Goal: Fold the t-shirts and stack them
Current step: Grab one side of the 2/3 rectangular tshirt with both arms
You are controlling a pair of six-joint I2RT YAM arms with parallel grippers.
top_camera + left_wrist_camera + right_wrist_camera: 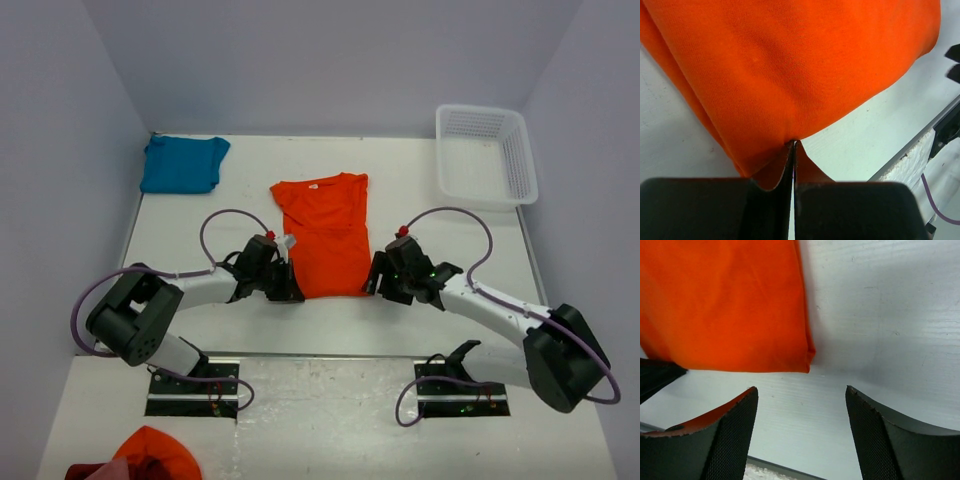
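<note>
On the middle of the white table [200,210], a bright orange cotton t-shirt [322,235] lies flat. Its sides are folded in, so it makes a long narrow panel. Collar at the far end, with a small white neck label [312,185] showing. Hem towards the arm bases.

Left gripper [291,291] sits low at the shirt's near-left corner. Left wrist view: the claw [794,145] is pressed together, with a tongue of orange fabric [790,65] pinched between the black fingers. The cloth fans out from that point over the table.

Right gripper [377,275] is at the near-right corner. Right wrist view: the claw [800,388] is spread wide. The two dark textured pads [735,435] stand apart with only bare table between them. The shirt's folded corner [725,305] lies just beyond the fingertips. Not touching, nothing gripped.

Second garment, a teal-blue cotton t-shirt [183,163], lies folded into a compact rectangle at the far-left corner of the table. It is well apart from the orange one.

A white plastic mesh basket [490,198] stands at the far-right corner.

On the near ledge, left of the arm bases, there is a heap of orange and red cloth [150,455], cut off by the edge of the view. Cannot tell what the garments are.
</note>
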